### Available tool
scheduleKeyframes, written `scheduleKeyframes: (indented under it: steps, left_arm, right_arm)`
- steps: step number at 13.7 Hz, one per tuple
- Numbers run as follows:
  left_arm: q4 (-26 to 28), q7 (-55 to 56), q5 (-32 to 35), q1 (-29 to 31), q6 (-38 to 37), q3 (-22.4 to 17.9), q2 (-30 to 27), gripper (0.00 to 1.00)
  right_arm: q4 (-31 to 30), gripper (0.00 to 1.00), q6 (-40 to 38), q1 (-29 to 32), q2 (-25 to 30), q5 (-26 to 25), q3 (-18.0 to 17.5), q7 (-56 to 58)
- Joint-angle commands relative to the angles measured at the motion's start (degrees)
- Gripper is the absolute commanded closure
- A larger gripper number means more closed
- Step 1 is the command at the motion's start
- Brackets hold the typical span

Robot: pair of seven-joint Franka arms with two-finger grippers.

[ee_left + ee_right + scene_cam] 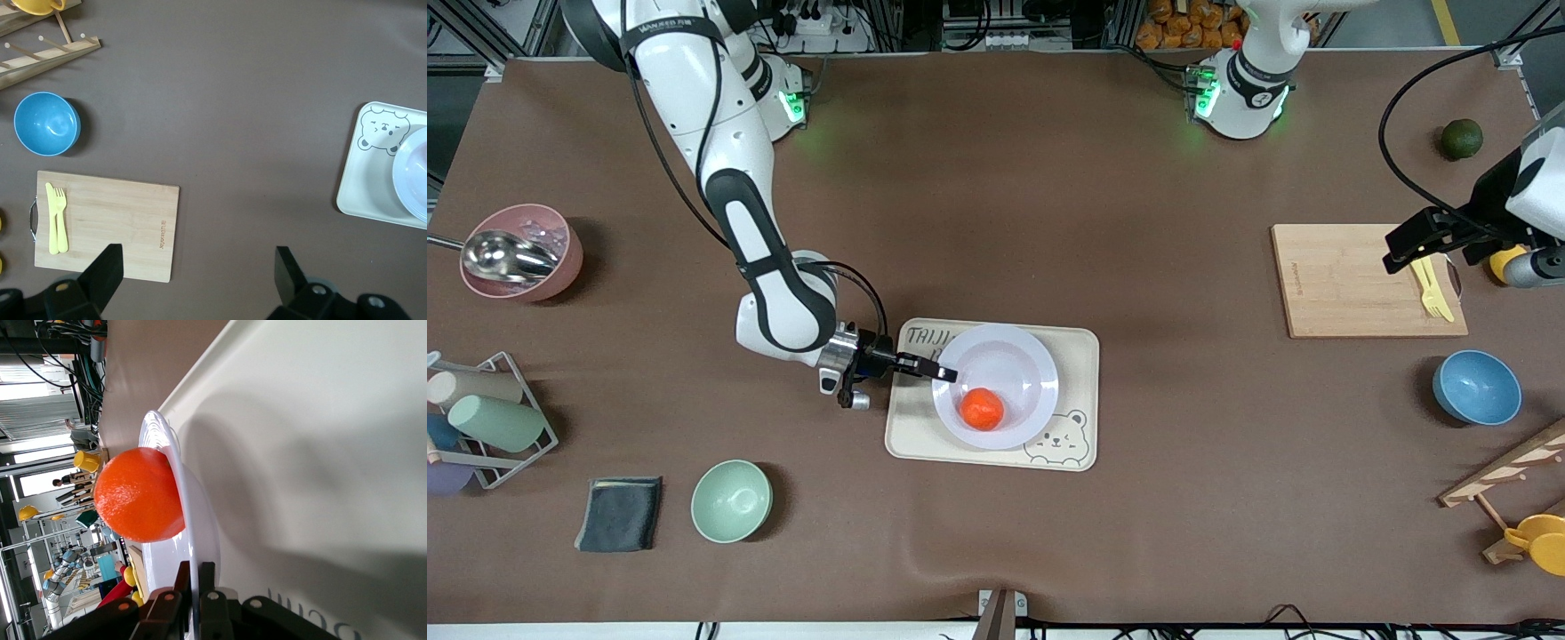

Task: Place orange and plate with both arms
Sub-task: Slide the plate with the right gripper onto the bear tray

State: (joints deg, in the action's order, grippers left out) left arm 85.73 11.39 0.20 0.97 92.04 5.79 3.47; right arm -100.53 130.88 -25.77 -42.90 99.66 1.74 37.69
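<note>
Small round orange (982, 409) sits in the round pale lavender plate (996, 385) held just above the cream rectangular bear tray (1080, 396). Right gripper (941, 372) is clamped on the plate's rim; next, I judge, release. Left gripper (197, 270) waits spread over the bamboo cutting board (113, 223), well apart from the tray.

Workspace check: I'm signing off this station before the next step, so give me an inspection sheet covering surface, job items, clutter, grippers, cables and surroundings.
Surface: brown table, covering rippled near the front edge.
Job's things: orange lies in the plate; plate is held just above the bear tray.
Clutter: cutting board with a yellow fork, blue bowl, green bowl, pink bowl holding a ladle, cup rack, grey cloth, dark green fruit.
Grippers: right gripper shut on the plate's rim; left gripper open, over the cutting board.
Cables: black cable looping to the left arm.
Surroundings: frames and wiring along the robots' side.
</note>
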Motion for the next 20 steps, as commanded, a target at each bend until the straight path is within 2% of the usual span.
scheduleKeyframes:
  steps: [1, 5, 7, 8, 9, 10, 12, 14, 20]
  left_arm:
    - [0.0, 0.7, 0.8, -0.4, -0.7, 0.0, -0.3, 0.00]
    - [-0.3, 0.1, 0.8, -0.4, -0.7, -0.1, -0.3, 0.00]
    - [-0.4, 0.3, 0.9, -0.4, -0.7, -0.1, -0.4, 0.00]
    - [-0.3, 0.3, 0.8, -0.4, -0.7, 0.0, -0.5, 0.00]
    - [-0.3, 0.1, 0.9, -0.4, -0.7, 0.0, -0.5, 0.00]
    - [-0.2, -0.2, 0.9, -0.5, -0.7, 0.0, -0.4, 0.00]
    - [-0.2, 0.4, 1.0, -0.6, -0.7, 1.2, -0.5, 0.00]
    - [-0.3, 0.4, 1.0, -0.6, -0.7, 1.3, -0.6, 0.00]
    - [-0.5, -0.5, 0.4, -0.6, -1.9, 1.4, -0.8, 0.00]
  right_arm:
    - [2.0, 1.00, 0.3, 0.6, -1.7, -1.0, -0.5, 0.6]
    - [2.3, 0.98, 0.3, 0.8, -2.1, -1.1, -0.5, 0.5]
    - [2.4, 0.85, 0.4, 0.8, -2.6, -1.1, -0.5, 0.5]
    - [2.6, 0.84, 0.4, 0.8, -2.8, -1.1, -0.5, 0.4]
    - [2.7, 0.73, 0.4, 0.8, -2.8, -1.2, -0.5, 0.1]
    - [2.7, 0.69, 0.4, 0.8, -2.9, -1.3, -0.4, 0.1]
    - [2.6, 0.69, 0.5, 0.8, -2.9, -1.7, -0.4, -0.1]
    - [2.6, 0.65, 0.5, 1.1, -2.9, -2.5, -0.4, -0.2]
    - [2.3, 0.64, 0.4, 2.9, -2.8, -6.2, -0.4, -0.9]
